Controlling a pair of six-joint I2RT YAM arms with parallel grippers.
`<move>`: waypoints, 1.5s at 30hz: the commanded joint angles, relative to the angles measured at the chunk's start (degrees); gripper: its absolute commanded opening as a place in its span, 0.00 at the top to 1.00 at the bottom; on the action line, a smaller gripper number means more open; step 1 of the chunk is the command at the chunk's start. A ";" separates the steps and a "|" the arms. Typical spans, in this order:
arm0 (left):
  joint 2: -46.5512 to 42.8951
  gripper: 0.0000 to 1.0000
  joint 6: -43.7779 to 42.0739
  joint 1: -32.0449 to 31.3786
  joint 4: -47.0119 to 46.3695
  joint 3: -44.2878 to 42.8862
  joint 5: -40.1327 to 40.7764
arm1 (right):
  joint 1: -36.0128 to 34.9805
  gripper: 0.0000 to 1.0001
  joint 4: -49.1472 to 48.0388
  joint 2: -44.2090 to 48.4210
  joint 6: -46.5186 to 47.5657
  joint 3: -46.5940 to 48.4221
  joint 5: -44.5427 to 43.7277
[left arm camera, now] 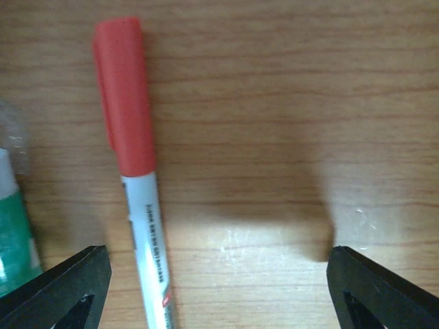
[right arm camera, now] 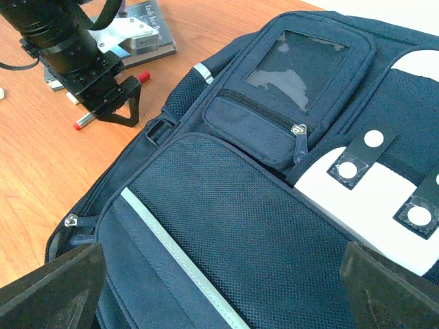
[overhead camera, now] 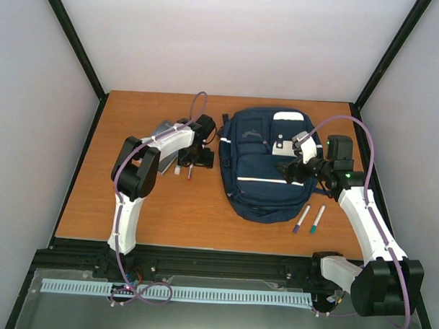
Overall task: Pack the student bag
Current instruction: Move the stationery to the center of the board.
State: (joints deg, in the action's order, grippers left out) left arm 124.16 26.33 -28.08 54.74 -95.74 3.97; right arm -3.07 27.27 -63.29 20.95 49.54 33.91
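Little looks packed: left gripper, spread, straddles a red marker at the student bag's 9 o'clock (two pens wait at 5); right gripper hovers spread.

A red-capped marker lies flat on the wooden table, near a book. Well apart to the right lie two more pens, a purple-capped marker and a green-capped marker, side by side.

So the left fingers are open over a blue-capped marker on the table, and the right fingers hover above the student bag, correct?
No: the marker has a red cap, not blue; the left wrist view shows it. Otherwise right: left fingers open over it on the table, right fingers above the student bag.
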 commanded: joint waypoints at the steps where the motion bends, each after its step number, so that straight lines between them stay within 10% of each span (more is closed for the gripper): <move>1: -4.18 0.11 -0.55 -1.15 -3.85 1.66 -2.80 | 0.48 0.05 -0.07 -0.44 0.81 0.40 0.89; 13: -7.61 0.03 2.21 0.29 -0.13 2.34 12.40 | 0.52 0.05 0.11 -0.44 0.85 0.47 1.23; 45: -2.08 0.05 -0.32 -1.79 -6.10 3.51 -2.59 | 0.55 0.05 0.71 -1.14 1.28 0.61 1.58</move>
State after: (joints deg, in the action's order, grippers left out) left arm 122.19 27.20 -29.67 48.53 -91.11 2.22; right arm -3.01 27.68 -64.14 21.63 49.54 34.50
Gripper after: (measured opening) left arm 0.947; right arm 0.954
